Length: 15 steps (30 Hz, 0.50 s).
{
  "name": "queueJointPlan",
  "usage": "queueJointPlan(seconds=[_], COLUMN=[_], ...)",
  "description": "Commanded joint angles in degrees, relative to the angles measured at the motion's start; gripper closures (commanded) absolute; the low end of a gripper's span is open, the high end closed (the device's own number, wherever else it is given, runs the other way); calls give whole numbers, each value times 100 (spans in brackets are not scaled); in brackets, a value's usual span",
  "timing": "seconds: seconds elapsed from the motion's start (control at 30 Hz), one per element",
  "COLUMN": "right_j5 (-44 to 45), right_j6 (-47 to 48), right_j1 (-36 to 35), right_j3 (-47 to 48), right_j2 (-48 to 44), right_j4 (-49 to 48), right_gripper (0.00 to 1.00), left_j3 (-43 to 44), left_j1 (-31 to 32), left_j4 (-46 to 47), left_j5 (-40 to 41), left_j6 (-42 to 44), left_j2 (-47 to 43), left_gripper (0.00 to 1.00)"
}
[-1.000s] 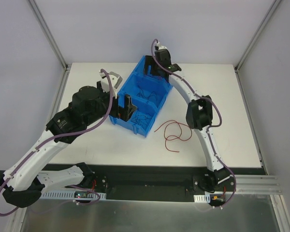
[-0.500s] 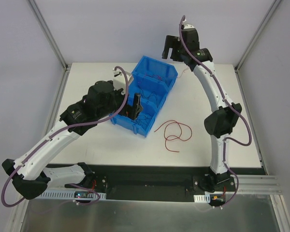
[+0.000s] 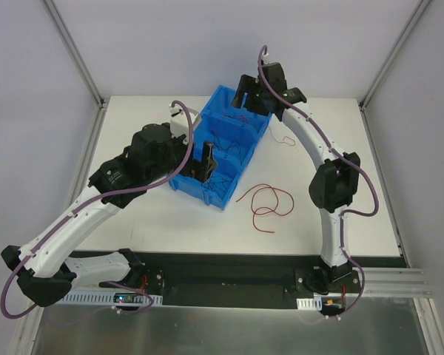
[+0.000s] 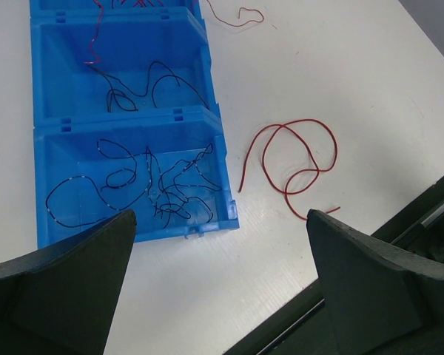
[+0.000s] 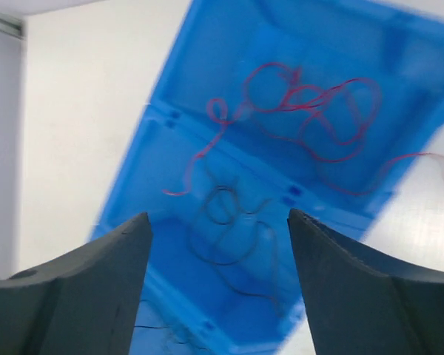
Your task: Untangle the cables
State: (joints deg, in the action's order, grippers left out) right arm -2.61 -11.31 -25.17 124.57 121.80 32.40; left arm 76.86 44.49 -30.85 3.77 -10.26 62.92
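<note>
A blue three-compartment bin stands mid-table. Red cables lie in its far compartment, and black cables fill the middle and near compartments. One red strand trails from the bin's far right rim onto the table. A loose red cable lies curled on the table right of the bin; it also shows in the left wrist view. My left gripper is open and empty above the near compartment. My right gripper is open and empty above the far compartment.
The white table is framed by metal posts and grey walls on three sides. A black rail runs along the near edge, between the arm bases. The bin sits turned at an angle.
My right arm rose high behind the bin, then dropped back over the far compartment. A red strand now trails onto the table there. My left gripper moved slightly right, still over the near compartment.
</note>
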Motion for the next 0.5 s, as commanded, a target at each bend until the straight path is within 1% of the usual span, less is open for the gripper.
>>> queueJointPlan(seconds=[0.0,0.07,0.17,0.23,0.37,0.47], right_j5=[-601,-495,-590,-592,-293,-240], right_j6=[-1933,-2566,-3542,-3825,-4159,-4318], right_j1=[-321,-445,-533,-629,-726,-744], right_j3=[-398,-408,-469,-460,-618,-811], right_j2=[142,317,555,669,723,757], right_j4=[-1112,-1184,-1253,-1228,-1123,-1271], right_gripper=[20,18,18,19,21,22], left_j3=[40,31,-4,-48,-83,-136], left_j1=[-90,-116,-125,-133,-134,-142], left_j4=[18,9,0,-17,-52,-70], left_j5=[185,194,220,256,282,343], left_j6=[-99,-81,-72,-64,-72,-81], left_j2=[-253,-297,-367,-412,-482,-561], left_gripper=[1,1,1,1,1,1])
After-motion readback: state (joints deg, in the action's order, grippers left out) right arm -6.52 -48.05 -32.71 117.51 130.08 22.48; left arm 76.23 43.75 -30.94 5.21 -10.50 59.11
